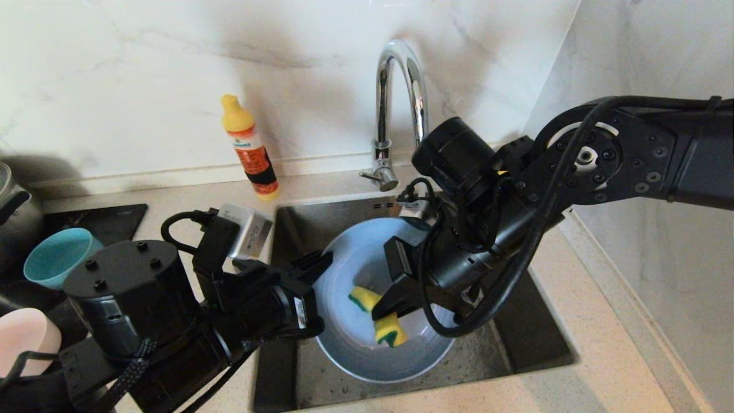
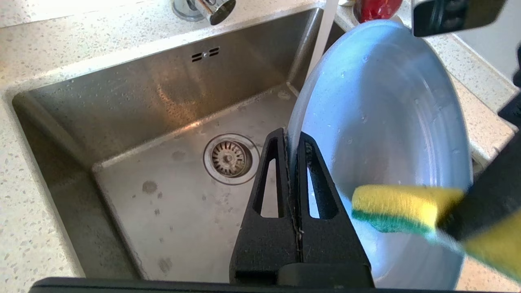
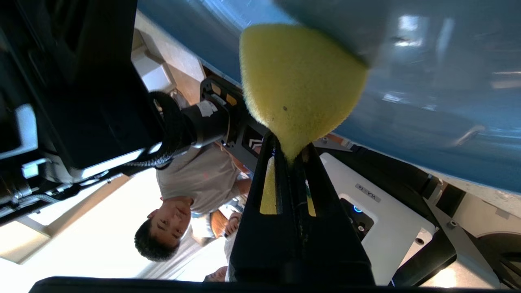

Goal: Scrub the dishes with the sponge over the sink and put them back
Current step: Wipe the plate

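yellow sponge — against plate

A small grey label on the white machine reads "VLA".

Kitchen: sink, tap, hob.

Slate-blue plate; yellow-green sponge; teal bowl; steel sink.
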Robot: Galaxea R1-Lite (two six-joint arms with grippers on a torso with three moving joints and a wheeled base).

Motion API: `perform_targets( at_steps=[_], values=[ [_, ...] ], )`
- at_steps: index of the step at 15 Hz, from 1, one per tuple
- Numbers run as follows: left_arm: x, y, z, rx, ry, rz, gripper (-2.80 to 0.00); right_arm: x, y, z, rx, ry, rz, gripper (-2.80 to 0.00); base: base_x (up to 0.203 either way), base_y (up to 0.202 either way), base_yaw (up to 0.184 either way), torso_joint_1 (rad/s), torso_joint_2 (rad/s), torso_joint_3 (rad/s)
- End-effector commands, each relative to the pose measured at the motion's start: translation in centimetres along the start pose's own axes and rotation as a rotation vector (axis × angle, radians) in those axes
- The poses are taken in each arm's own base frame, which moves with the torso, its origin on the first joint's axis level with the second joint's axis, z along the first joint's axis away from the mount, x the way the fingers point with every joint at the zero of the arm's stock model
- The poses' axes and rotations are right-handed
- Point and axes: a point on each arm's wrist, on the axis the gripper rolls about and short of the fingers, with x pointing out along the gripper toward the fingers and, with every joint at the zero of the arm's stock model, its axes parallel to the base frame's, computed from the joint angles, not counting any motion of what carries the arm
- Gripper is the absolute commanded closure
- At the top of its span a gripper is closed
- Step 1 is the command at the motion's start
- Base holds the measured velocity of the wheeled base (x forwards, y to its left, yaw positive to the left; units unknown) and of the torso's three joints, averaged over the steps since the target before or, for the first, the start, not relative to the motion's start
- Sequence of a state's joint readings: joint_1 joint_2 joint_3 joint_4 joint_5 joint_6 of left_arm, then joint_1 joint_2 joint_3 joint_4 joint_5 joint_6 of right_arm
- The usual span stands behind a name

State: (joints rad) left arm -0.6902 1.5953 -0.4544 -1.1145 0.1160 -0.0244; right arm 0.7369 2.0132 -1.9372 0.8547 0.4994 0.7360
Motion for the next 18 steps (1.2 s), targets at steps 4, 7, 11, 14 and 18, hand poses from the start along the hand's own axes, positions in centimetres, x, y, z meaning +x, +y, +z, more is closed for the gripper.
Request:
perform_targets(
  at_steps=[4,7,11,14,18],
  values=[
    [-0.2,0.0,-0.1,0.004,-0.002,-0.001,0.00,-1.7,-0.1,0.2,0.008,-0.039,0.017,0.00,0.000,0.000,0.000,0.000,0.00,0.000],
    [-0.3,0.0,-0.3,0.006,0.008,-0.003,0.00,-3.2,0.1,-0.1,-0.002,-0.070,0.035,0.00,0.000,0.000,0.000,0.000,0.00,0.000],
    [-0.5,0.0,-0.3,0.005,0.006,-0.002,0.00,-4.4,-0.3,0.2,0.012,-0.097,0.035,0.00,0.000,0.000,0.000,0.000,0.00,0.000],
    [-0.7,0.1,0.0,0.002,-0.006,0.002,0.00,-5.2,-0.9,0.1,0.038,-0.102,0.018,0.00,0.000,0.000,0.000,0.000,0.00,0.000],
    [-0.7,0.1,0.5,-0.003,-0.027,0.001,0.00,-4.8,-1.7,-0.4,0.080,-0.041,-0.033,0.00,0.000,0.000,0.000,0.000,0.00,0.000]
  ],
)
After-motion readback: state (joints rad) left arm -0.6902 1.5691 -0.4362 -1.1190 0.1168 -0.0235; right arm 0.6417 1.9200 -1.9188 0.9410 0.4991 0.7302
